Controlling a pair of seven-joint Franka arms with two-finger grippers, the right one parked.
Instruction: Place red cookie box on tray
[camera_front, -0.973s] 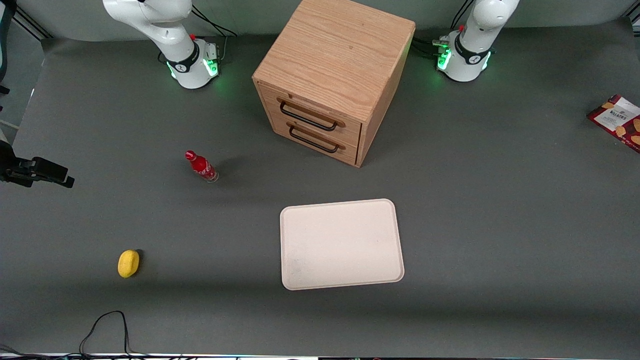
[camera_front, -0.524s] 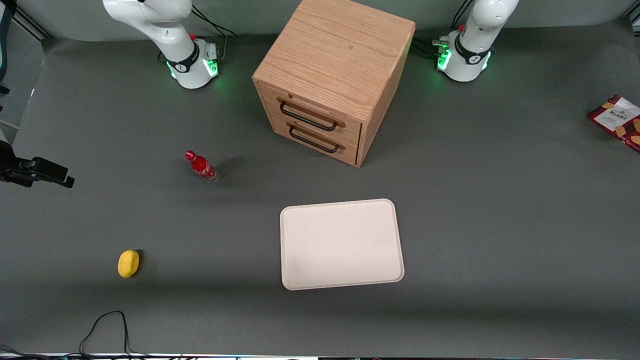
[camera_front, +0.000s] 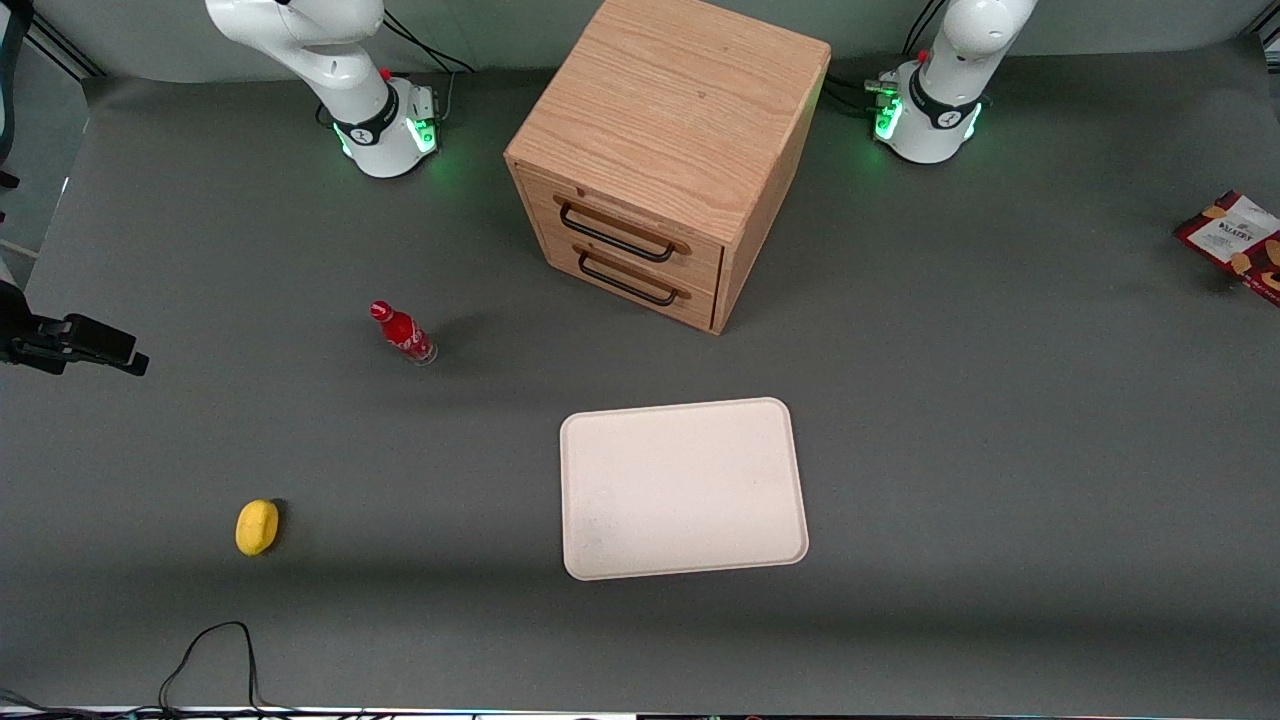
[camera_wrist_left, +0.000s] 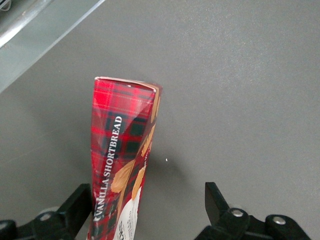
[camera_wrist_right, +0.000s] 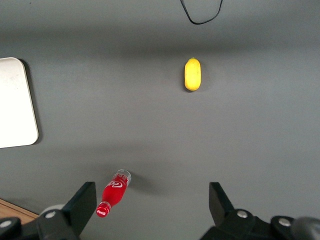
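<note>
The red cookie box lies at the working arm's end of the table, cut off by the front view's edge. In the left wrist view the box shows edge-on, tartan red with cookie pictures. My gripper stands open around it. One finger is right beside the box's side, while the other finger stands well apart across bare table. The front view does not show the gripper. The cream-white tray lies bare mid-table, nearer the front camera than the cabinet.
A wooden two-drawer cabinet stands between the arm bases. A small red bottle and a yellow fruit sit toward the parked arm's end. A black cable loops near the front edge. The table's edge runs close to the box.
In the front view the box lies where it was, but its shadow on the table has grown. Nothing else has moved.
</note>
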